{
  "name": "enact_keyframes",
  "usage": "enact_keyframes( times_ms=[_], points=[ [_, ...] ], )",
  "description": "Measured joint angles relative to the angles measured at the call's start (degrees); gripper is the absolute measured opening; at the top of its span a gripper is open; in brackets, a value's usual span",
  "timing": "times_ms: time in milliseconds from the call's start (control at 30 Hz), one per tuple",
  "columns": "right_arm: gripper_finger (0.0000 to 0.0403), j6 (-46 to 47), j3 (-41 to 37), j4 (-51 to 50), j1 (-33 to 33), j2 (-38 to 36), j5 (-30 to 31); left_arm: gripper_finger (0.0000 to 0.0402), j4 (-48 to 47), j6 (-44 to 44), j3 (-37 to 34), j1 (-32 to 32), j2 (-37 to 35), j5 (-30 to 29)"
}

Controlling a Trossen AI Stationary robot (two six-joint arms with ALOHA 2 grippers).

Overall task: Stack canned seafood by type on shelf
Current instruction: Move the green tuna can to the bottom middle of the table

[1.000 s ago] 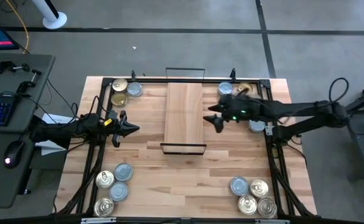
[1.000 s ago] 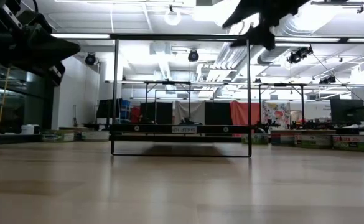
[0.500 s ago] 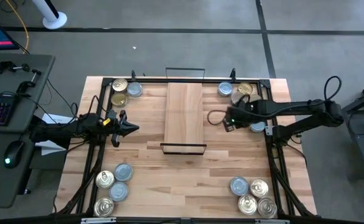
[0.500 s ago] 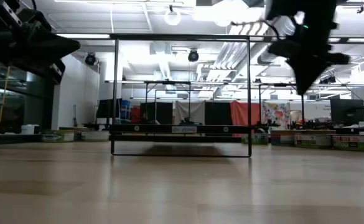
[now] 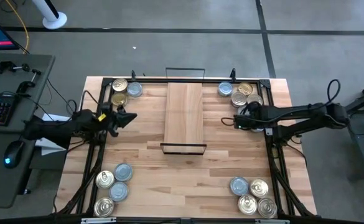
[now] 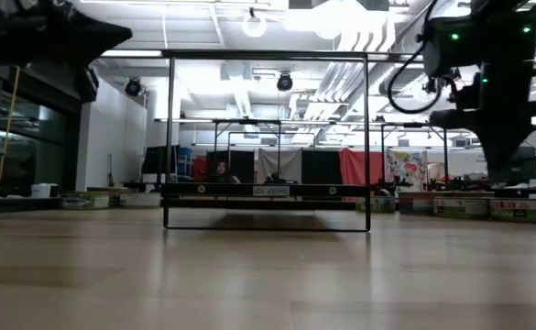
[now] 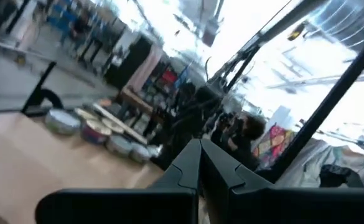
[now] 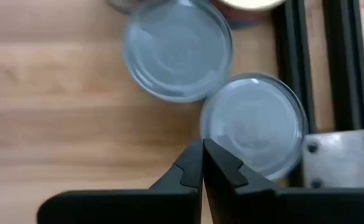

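1. We see the narrow light-wood shelf plank [image 5: 184, 113] with black wire end frames lying bare at the middle of the butcher-block counter [image 5: 188, 174].
2. The small flat round seafood tins [image 5: 249, 194], gold-topped and silver-blue-topped, sit in clusters at the counter's four corners.
3. Our right pincer [image 8: 203, 163] is closed on nothing, pointing down over two silver-blue tins [image 8: 254, 122] near the far-right cluster.
4. Our left pincer [image 7: 200, 163] is closed and empty, above the counter's left side.

Gold-topped tin [image 8: 250, 5] beyond right end effector [image 8: 202, 163]: cut off at frame edge. Left wrist view motion-blurred; tins [image 7: 98, 130] ahead indistinct.
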Motion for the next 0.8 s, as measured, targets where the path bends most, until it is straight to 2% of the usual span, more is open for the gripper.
enact_keyframes(
  times_ms=[133,300,400,533,667,800],
  points=[
    [0.0000,-0.50,-0.22,-0.26,-2.01,2.96,-0.04,0.0000,-1.05,3.76,9.76,0.00,13.60,6.71],
    [0.0000,-3.42,-0.20,0.18,-4.22,7.52,-3.06,0.0000,-17.27,12.46,25.85,-0.02,30.31,16.66],
    [0.0000,-5.48,-0.20,0.19,-5.84,10.59,-5.02,0.0000,-23.20,16.46,34.07,-0.02,36.03,22.45],
    [0.0000,-7.71,-0.20,0.18,-7.73,14.47,-6.24,0.0000,-25.27,21.12,41.70,-1.01,38.44,27.83],
    [0.0000,-9.51,-0.14,0.13,-8.47,17.50,-6.99,0.0000,-26.42,23.71,46.28,-2.76,36.16,28.08],
    [0.0000,-11.74,0.07,1.37,-7.72,18.97,-9.06,0.0000,-27.97,25.11,47.41,-4.58,31.82,27.59]
  ],
)
